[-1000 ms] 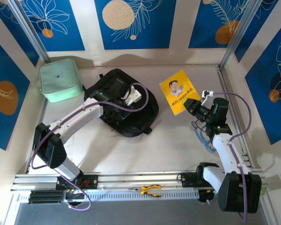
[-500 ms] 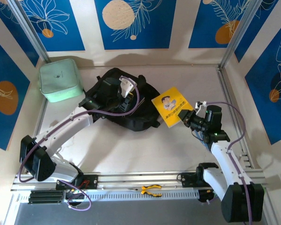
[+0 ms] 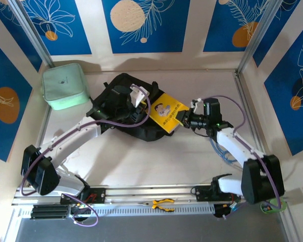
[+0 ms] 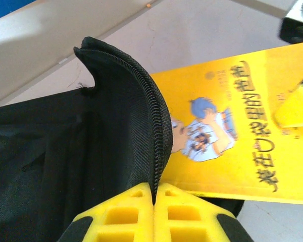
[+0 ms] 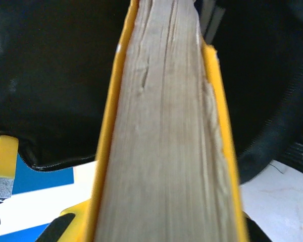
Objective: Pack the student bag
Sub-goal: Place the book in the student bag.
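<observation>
Access report. The opening of the bag [image 3: 122,83] is being held up by the left gripper [image 4: 154,195], which is clamped on the zipped rim [image 4: 159,126]. Approach to that opening from the right is being taken up by the yellow book [image 3: 165,112], which is pinched in the right gripper [image 3: 182,120] and overlaps the bag's right side. The rear left corner is being blocked by the green case [image 3: 65,86], and only a narrow gap is being allowed between case and bag. The left half of the table [image 3: 151,161] is being crossed diagonally by the left arm [image 3: 76,133]. Open surface is being offered in front of the bag and in the rear right corner. The near edge is being bounded by the rail [image 3: 141,192], with pliers [image 3: 163,203] lying by it.
</observation>
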